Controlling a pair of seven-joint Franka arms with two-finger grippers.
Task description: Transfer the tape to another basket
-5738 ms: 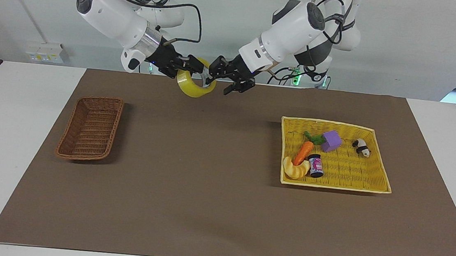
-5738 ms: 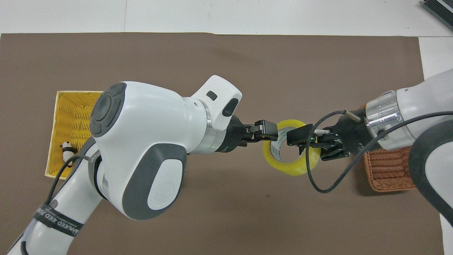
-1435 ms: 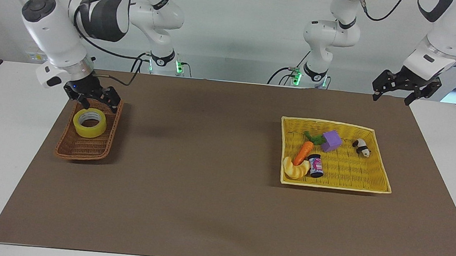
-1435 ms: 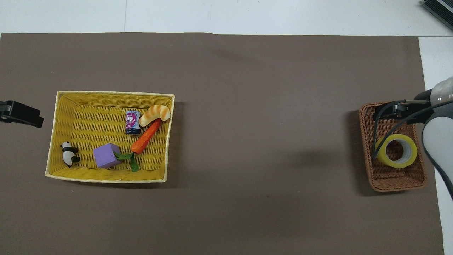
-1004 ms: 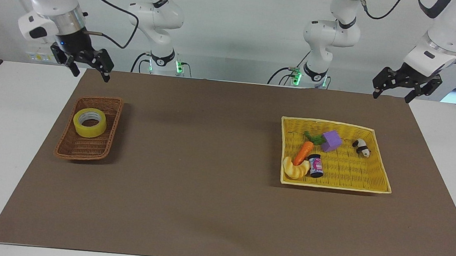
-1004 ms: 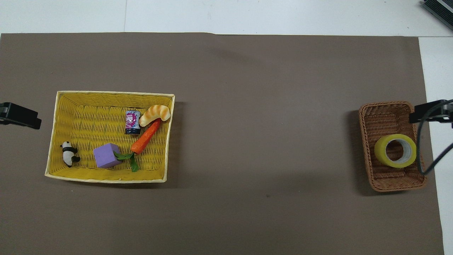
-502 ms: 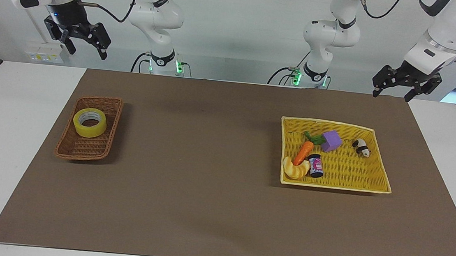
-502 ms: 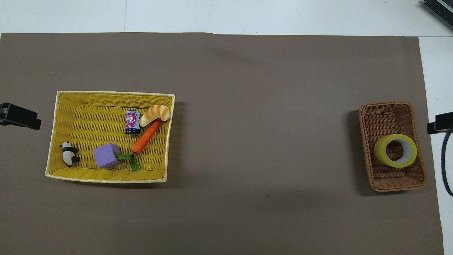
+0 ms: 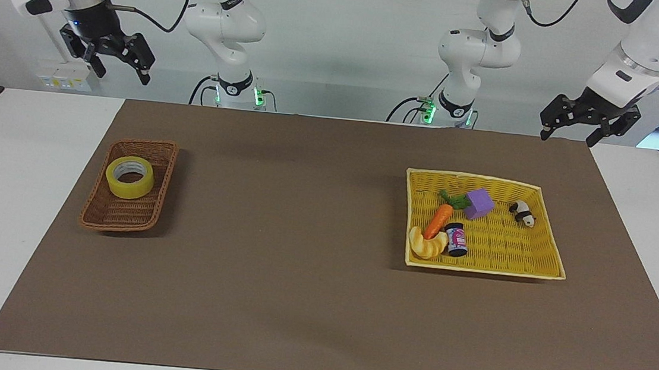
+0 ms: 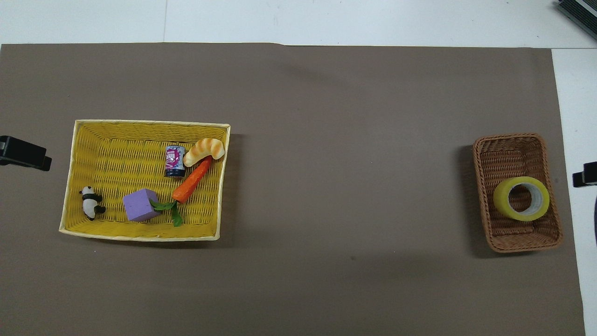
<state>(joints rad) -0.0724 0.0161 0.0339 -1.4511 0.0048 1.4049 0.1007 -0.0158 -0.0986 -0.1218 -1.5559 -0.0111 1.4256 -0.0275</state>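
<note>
Yellow tape lies flat in the brown wicker basket, in the half nearer the robots. We see the right claw raised high above that basket, open and empty; the left claw waits open, well apart from it.

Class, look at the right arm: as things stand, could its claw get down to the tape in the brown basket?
Probably yes. The right claw hangs open above that end of the table, and the tape lies flat in the open-topped brown basket with nothing over it or beside it.
</note>
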